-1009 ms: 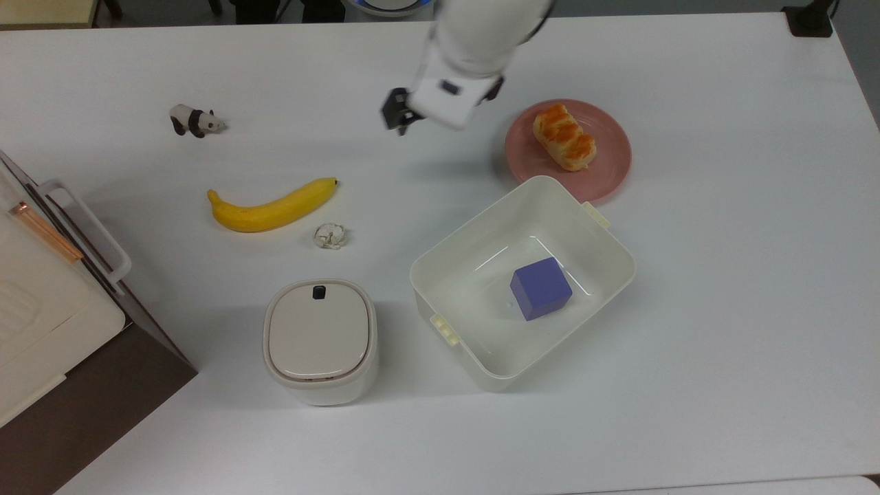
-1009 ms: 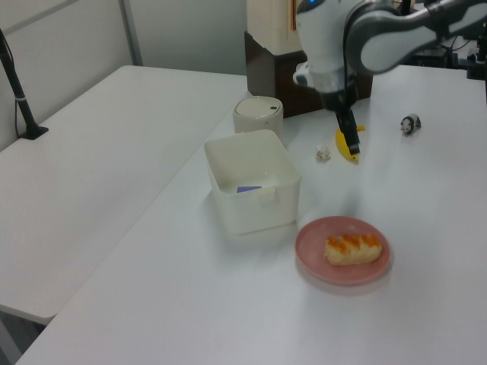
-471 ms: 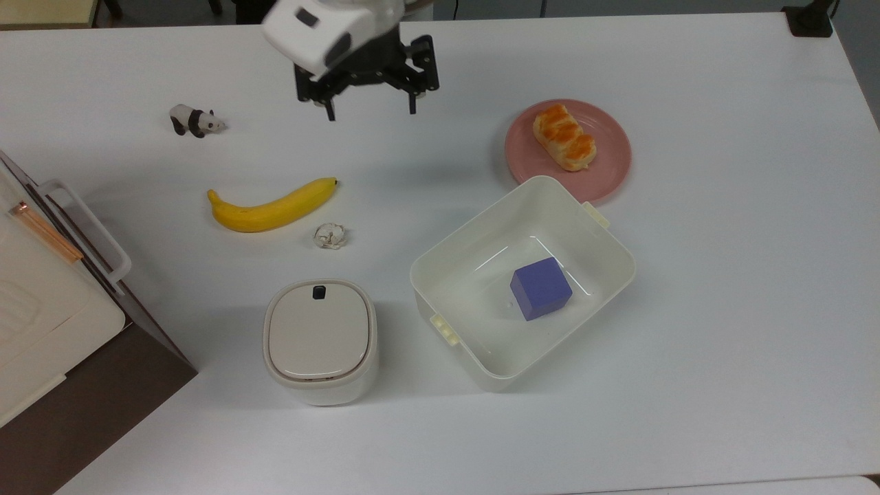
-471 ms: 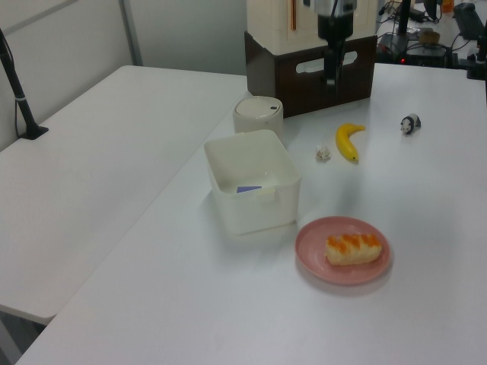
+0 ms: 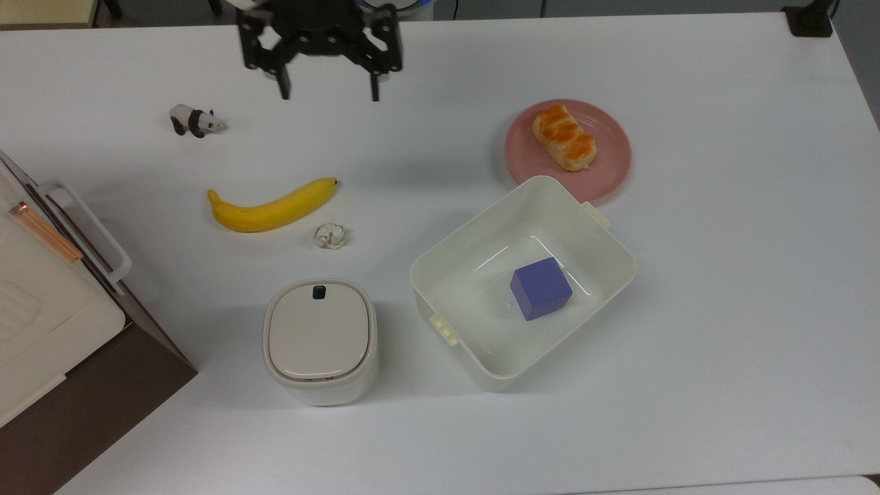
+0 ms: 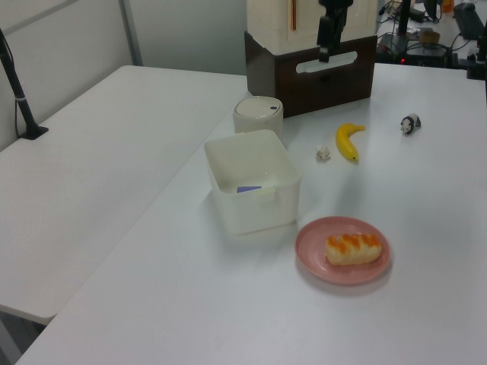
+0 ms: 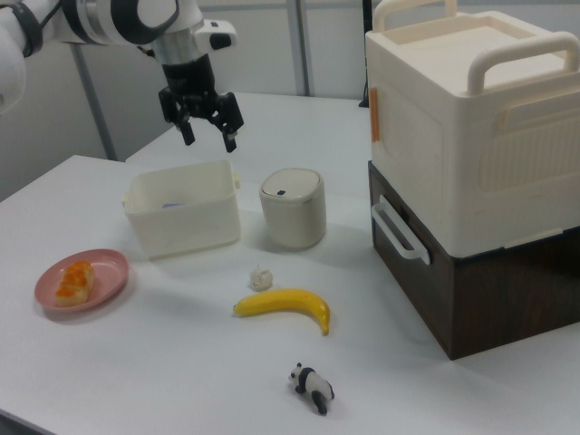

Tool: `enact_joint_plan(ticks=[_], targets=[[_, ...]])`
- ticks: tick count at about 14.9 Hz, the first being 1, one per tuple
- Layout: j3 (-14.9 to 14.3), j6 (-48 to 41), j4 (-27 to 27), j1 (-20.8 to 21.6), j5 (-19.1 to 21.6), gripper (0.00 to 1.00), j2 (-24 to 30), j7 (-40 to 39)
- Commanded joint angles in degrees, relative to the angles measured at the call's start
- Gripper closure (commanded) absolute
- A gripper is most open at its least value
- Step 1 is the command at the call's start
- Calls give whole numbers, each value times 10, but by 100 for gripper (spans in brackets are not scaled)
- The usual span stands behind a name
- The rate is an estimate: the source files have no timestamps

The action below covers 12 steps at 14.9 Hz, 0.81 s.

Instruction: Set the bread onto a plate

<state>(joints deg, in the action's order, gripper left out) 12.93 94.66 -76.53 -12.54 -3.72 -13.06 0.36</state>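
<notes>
White tub: reference landmark, holds a blue cube. Gripper: raised well clear of the tub, fingers spread, holding nothing. Plate: pink, just beside the tub's rim. Bread: lies on the plate, clear of the tub.

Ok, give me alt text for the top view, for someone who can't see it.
The bread lies on the pink plate beside a white tub holding a purple cube. The open gripper hangs empty above the table's far edge, apart from the banana.
</notes>
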Motion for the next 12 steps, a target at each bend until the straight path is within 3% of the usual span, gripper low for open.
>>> enact_joint_plan(ticks=[1, 8, 12], targets=[[-14, -18, 14, 5, 8, 0, 0, 9], [-14, -63, 15, 9, 11, 0, 1, 14], [-12, -62, 15, 13, 9, 0, 0, 58]])
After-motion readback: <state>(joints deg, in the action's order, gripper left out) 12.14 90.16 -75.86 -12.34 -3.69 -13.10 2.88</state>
